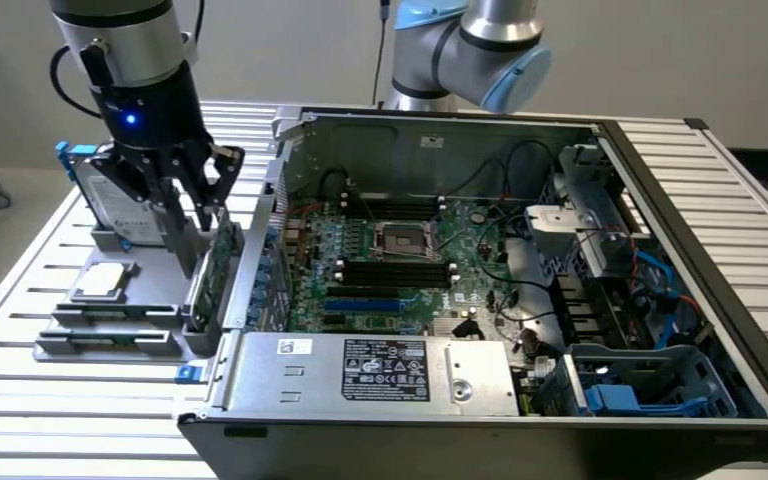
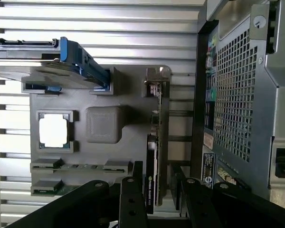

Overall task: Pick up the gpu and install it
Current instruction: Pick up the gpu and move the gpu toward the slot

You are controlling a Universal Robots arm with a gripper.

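The gpu (image 1: 215, 262) stands on its edge in a slot of the grey holder (image 1: 144, 300), just outside the computer case's wall at the exterior view's left. Its green board and black cooler face (image 2: 151, 161) appear edge-on in the wrist view, with the metal bracket (image 2: 157, 78) at one end. My gripper (image 1: 197, 235) has come down over the card and is open. One black finger (image 2: 131, 199) is on each side of the card's end, my gripper (image 2: 154, 194) straddling it without closing on it.
The holder also carries a silver hard drive in a blue frame (image 1: 117, 200), a processor chip (image 1: 101, 282) and memory sticks (image 1: 104, 340). The open computer case (image 1: 651, 200) lies to the exterior view's right, with its motherboard (image 1: 398, 260), blue slot (image 1: 364, 300) and power supply (image 1: 371, 370).
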